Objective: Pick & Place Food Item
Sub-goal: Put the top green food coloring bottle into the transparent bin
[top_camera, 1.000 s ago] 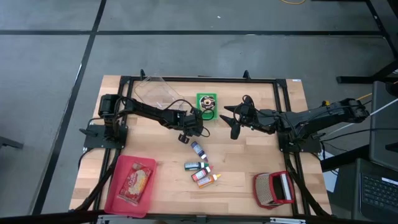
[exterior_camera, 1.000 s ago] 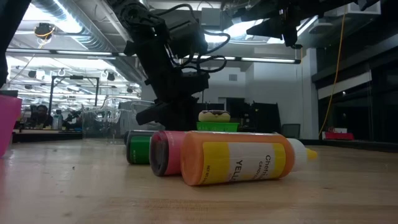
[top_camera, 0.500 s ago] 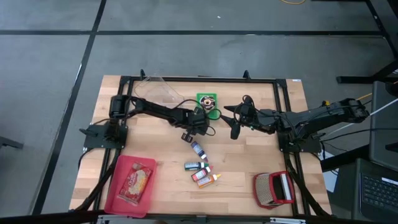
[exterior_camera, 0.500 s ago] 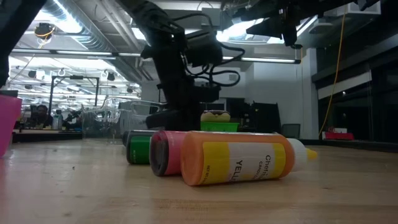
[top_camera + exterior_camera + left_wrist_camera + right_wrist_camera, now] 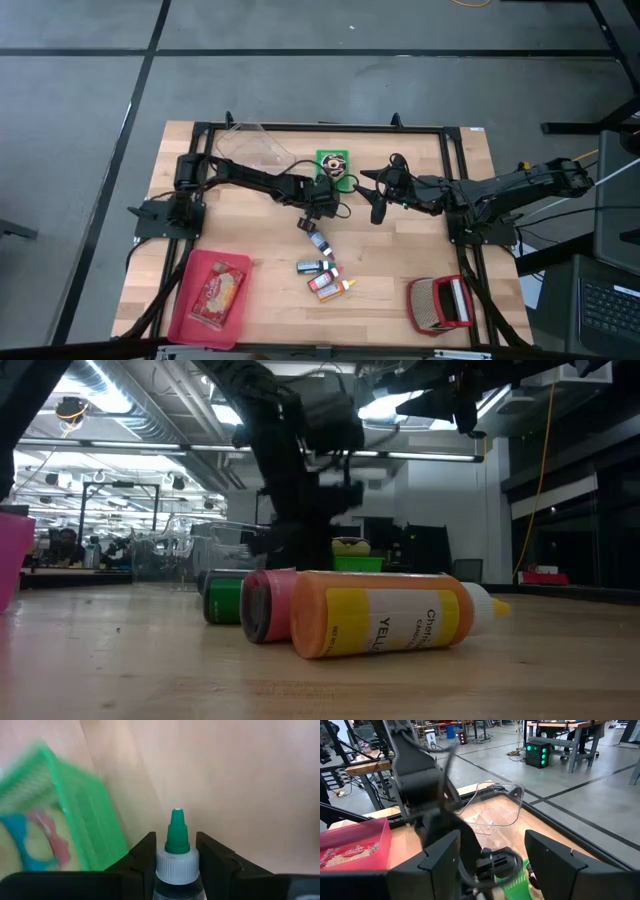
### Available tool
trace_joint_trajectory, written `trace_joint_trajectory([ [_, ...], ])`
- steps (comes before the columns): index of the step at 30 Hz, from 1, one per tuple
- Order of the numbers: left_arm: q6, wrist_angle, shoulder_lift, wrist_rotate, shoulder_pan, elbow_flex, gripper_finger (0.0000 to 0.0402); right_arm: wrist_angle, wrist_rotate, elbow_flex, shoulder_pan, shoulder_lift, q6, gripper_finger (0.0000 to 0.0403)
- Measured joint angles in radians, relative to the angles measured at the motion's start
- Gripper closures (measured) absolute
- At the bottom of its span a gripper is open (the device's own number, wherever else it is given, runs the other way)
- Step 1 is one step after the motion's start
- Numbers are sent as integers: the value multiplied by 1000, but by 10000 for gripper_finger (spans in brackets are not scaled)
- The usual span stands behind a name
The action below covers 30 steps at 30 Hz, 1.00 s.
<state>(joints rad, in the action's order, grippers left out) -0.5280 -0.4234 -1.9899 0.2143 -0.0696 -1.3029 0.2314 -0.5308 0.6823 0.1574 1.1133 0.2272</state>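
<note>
From the left wrist, your green-capped bottle (image 5: pixel 176 865) is cut off at the lower edge — only cap and neck show. The green basket (image 5: pixel 75 820) beside it is smeared, its contents unreadable. Low down, the left end effector is hidden behind the bottles (image 5: pixel 370 612).

Left gripper (image 5: pixel 175 865) fingers straddling bottle; right gripper (image 5: pixel 376 195) raised, fingers apart.
</note>
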Motion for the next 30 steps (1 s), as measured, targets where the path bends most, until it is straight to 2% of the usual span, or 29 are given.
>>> trace_joint_trajectory([
  [5,81,74,110,-177,-31,25,293,0,2,0,1,0,0,176],
  [8,108,113,199,-220,-55,65,293,0,27,0,1,0,0,176],
  [13,150,194,372,-245,-89,178,293,1,34,0,1,0,0,176],
  [21,275,595,718,-303,-167,492,293,6,34,0,1,0,0,176],
  [27,315,826,936,-288,-212,696,293,7,34,0,2,0,0,176],
  [30,336,930,1015,-234,-235,794,293,7,34,0,1,0,0,176],
])
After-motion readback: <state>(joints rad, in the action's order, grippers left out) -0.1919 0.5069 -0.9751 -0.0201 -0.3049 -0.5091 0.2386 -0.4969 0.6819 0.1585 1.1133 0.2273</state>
